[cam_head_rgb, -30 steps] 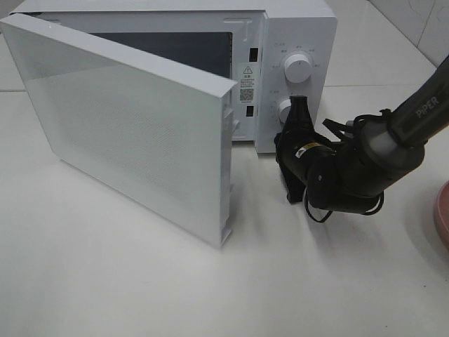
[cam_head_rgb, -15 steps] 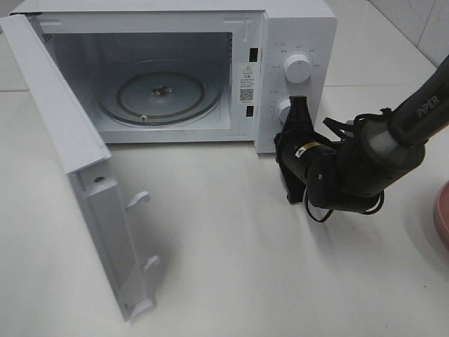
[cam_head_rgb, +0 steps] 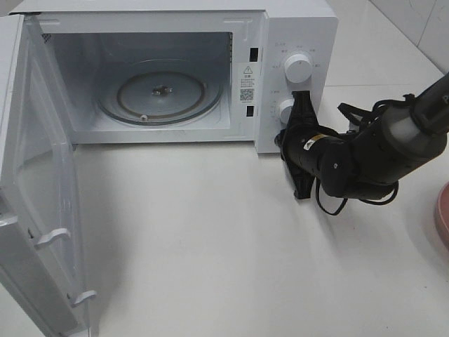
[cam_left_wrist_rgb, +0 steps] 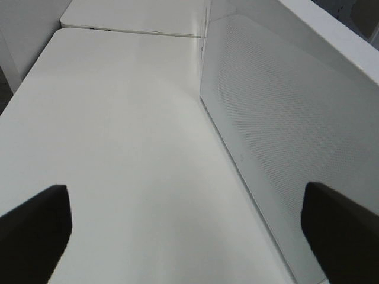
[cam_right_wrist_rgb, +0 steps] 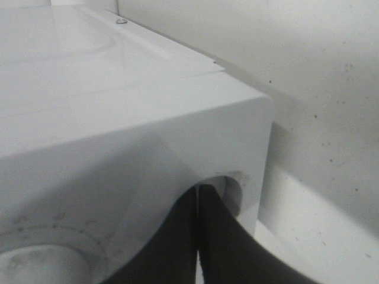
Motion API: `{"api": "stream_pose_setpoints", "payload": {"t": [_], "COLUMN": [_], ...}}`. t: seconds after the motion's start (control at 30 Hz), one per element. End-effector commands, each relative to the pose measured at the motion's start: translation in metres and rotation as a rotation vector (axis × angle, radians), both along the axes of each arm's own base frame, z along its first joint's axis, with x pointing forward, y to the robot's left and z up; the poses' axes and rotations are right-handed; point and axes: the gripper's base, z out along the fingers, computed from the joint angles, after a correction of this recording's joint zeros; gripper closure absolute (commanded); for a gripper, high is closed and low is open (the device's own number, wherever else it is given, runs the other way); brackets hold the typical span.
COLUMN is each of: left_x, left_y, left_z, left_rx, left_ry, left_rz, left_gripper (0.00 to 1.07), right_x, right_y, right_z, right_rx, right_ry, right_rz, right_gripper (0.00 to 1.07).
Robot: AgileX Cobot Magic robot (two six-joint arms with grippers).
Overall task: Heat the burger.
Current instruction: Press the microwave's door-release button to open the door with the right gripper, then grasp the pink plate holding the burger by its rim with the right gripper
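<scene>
The burger is out of view. The white microwave [cam_head_rgb: 295, 28] stands at the back with its door [cam_head_rgb: 35, 203] swung wide open to the left. Inside, the glass turntable [cam_head_rgb: 160, 93] is bare. My right gripper [cam_head_rgb: 302, 100] is shut with nothing in it, its tips beside the lower knob [cam_head_rgb: 285, 108] on the control panel. The right wrist view shows its closed fingers [cam_right_wrist_rgb: 198, 236] against the microwave's front panel. My left gripper [cam_left_wrist_rgb: 189, 236] is open, and its dark fingertips [cam_left_wrist_rgb: 35, 231] straddle bare table beside the door's outer face [cam_left_wrist_rgb: 284, 118].
A pink plate's rim [cam_head_rgb: 442, 214] shows at the right edge of the table. The upper knob [cam_head_rgb: 299, 67] sits above the lower one. The white tabletop [cam_head_rgb: 210, 239] stretches in front of the microwave, and the open door juts out towards the front left.
The microwave door has swung from part-open to fully open at the left, baring the cavity. My right arm has shifted slightly to the right, still by the lower knob.
</scene>
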Motion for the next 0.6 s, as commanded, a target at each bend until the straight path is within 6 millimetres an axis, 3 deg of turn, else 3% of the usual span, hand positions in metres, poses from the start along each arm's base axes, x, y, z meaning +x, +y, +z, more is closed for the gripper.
{"api": "stream_pose_setpoints", "payload": {"t": [0.03,0.4,0.6], "left_x": [-0.002,-0.002,-0.002], "left_y": [0.000,0.000,0.000], "left_z": [0.000,0.000,0.000], "left_rx": [-0.004,-0.004,-0.004], "left_ry": [-0.025,-0.025,-0.025], "left_rz": [0.004,0.004,0.004], "left_gripper": [0.09,0.09,0.09], "right_x": [0.008,-0.034,-0.058], "right_y": [-0.003,-0.017,-0.022], "right_z": [0.026,0.023,0.036], "right_rx": [0.014,-0.079,-0.208], "right_ry": [-0.144,0.032,0.065], "right_rz": [0.001,0.091,0.233], "right_gripper": [1.07,1.07,1.07]}}
